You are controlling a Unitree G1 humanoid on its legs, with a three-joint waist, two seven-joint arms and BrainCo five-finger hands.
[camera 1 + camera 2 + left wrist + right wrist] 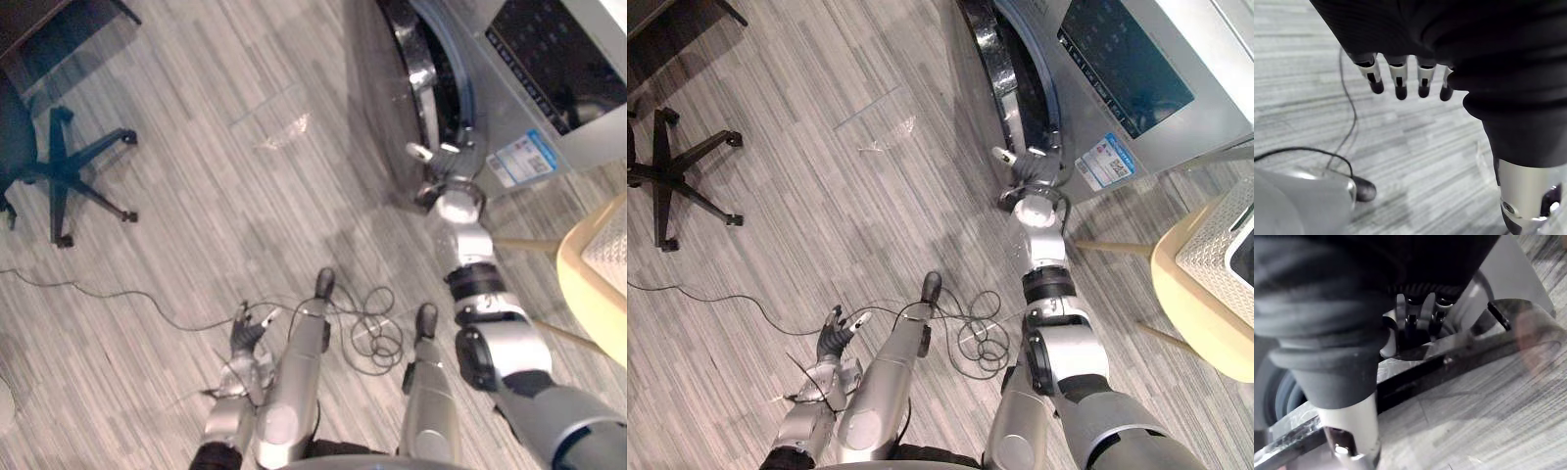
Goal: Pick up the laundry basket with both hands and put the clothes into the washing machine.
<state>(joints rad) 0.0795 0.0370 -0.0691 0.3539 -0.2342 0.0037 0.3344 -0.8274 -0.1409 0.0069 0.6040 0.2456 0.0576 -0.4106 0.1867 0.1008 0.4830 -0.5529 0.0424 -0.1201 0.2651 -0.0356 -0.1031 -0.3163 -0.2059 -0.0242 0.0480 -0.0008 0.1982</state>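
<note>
The left hand (245, 343) hangs low, fingers relaxed and empty. The right hand (1027, 171) is at the washing machine's (1122, 59) door (1004, 69); I cannot tell its grip. The laundry basket (1215, 245) sits unlifted on a stool (1195, 318) far right, so nearly everything is left.

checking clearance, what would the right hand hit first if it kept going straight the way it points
Most likely the open door of the washing machine: the right hand points at its rim and looks very close, though depth is unclear.
</note>
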